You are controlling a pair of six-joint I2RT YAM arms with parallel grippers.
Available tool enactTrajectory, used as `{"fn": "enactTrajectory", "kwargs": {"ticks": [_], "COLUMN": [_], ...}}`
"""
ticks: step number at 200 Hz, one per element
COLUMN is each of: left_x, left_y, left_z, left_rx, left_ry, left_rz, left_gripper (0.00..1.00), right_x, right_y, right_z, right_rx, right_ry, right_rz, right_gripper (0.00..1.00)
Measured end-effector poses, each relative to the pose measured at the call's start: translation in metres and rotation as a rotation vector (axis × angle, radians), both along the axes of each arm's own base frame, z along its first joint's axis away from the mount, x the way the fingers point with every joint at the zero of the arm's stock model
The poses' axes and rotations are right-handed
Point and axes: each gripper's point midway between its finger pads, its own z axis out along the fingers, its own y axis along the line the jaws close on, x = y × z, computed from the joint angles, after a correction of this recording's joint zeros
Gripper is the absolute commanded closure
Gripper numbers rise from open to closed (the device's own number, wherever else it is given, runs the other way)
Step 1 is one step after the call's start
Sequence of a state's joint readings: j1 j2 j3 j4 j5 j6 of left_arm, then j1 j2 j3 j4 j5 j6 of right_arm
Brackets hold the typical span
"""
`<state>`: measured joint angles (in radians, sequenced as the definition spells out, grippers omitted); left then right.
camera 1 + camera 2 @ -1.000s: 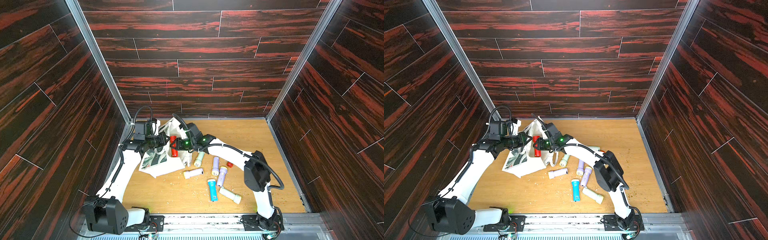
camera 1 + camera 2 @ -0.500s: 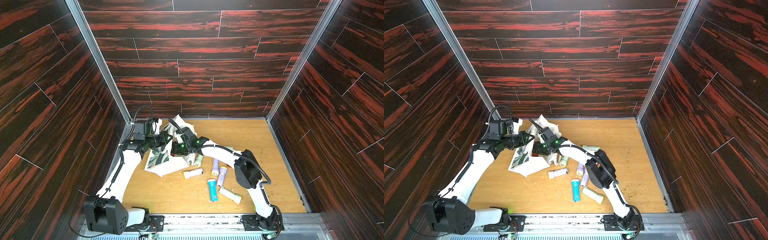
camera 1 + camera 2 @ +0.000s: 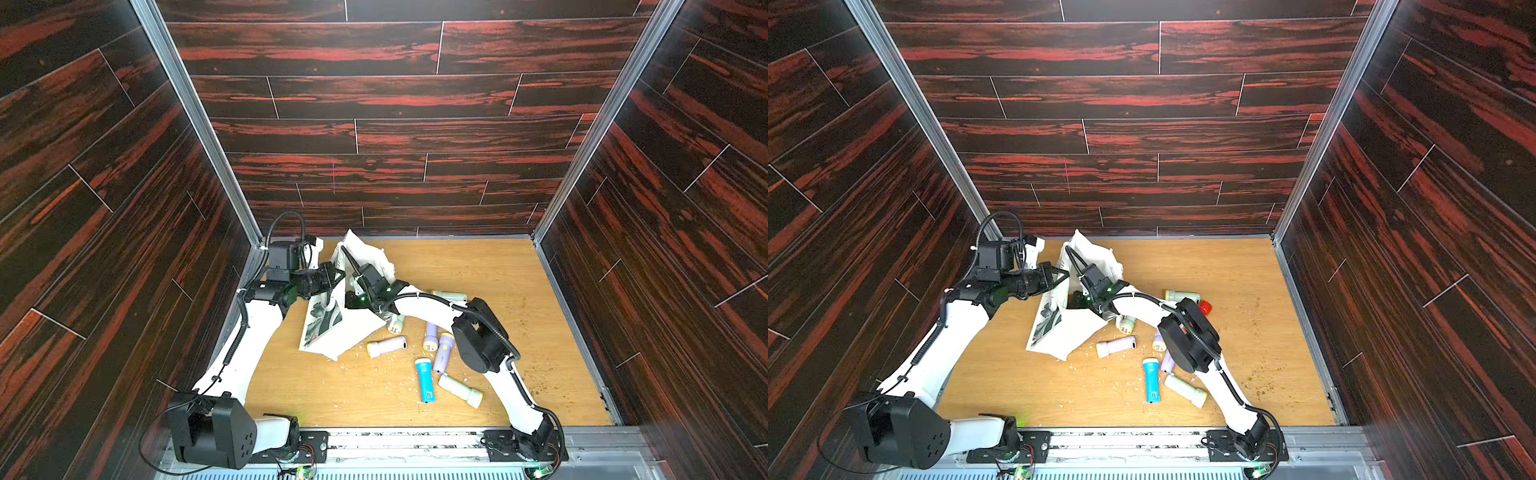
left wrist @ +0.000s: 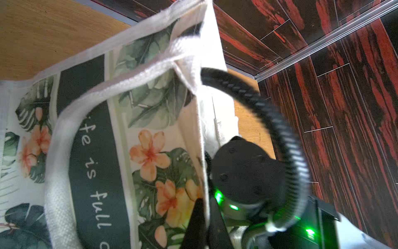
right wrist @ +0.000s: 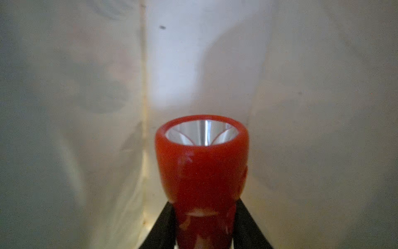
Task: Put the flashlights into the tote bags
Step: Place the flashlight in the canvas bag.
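Observation:
The off-white tote bag point(image 3: 343, 332) lies at the back left of the table with its mouth held up. My left gripper point(image 3: 337, 275) is shut on the bag's rim point(image 4: 204, 172), beside the leaf-and-flower print. My right gripper point(image 5: 203, 208) is inside the bag, shut on a red flashlight point(image 5: 202, 170) whose head faces the wrist camera. From above, only the right wrist point(image 3: 368, 293) shows at the bag's mouth. Several flashlights lie loose to the right of the bag: a lavender one point(image 3: 386, 346), a blue one point(image 3: 424, 380) and a cream one point(image 3: 460, 390).
More lavender flashlights point(image 3: 444, 352) lie under my right forearm. A pale one point(image 3: 451, 296) and a second red one point(image 3: 1204, 307) lie behind it. Dark wood-pattern walls close in three sides. Small crumbs speckle the wooden tabletop point(image 3: 519, 332).
My right gripper has carried the red flashlight from the bag's mouth down into the bag, where it no longer shows from above. The left gripper has kept its hold on the rim.

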<state>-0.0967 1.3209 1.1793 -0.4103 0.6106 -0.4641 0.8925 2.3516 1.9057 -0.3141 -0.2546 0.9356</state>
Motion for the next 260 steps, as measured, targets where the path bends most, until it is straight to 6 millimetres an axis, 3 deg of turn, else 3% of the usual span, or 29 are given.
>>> {"fn": "enactTrajectory", "kwargs": {"ticks": [38, 129, 195, 225, 260], "left_x": [-0.001, -0.001, -0.002, -0.001, 0.000], "left_y": [0.000, 0.000, 0.002, 0.005, 0.013], "left_z": [-0.001, -0.002, -0.004, -0.007, -0.009], "left_rx": [-0.002, 0.011, 0.030, 0.057, 0.107], "left_ry": [0.004, -0.002, -0.006, -0.008, -0.007], "left_rz": [-0.002, -0.007, -0.008, -0.002, 0.032], "left_gripper": [1.00, 1.00, 1.00, 1.00, 1.00], "right_x": [-0.001, 0.000, 0.005, 0.009, 0.002], "right_y": [-0.005, -0.006, -0.005, -0.012, -0.032], "right_z": [-0.013, -0.010, -0.004, 0.022, 0.090], "right_rx": [-0.043, -0.050, -0.052, -0.049, 0.008], "right_ry": [0.031, 0.029, -0.036, -0.122, -0.279], "right_rz": [-0.017, -0.020, -0.004, 0.007, 0.029], "right_gripper": [0.77, 0.28, 0.13, 0.13, 0.13]}}
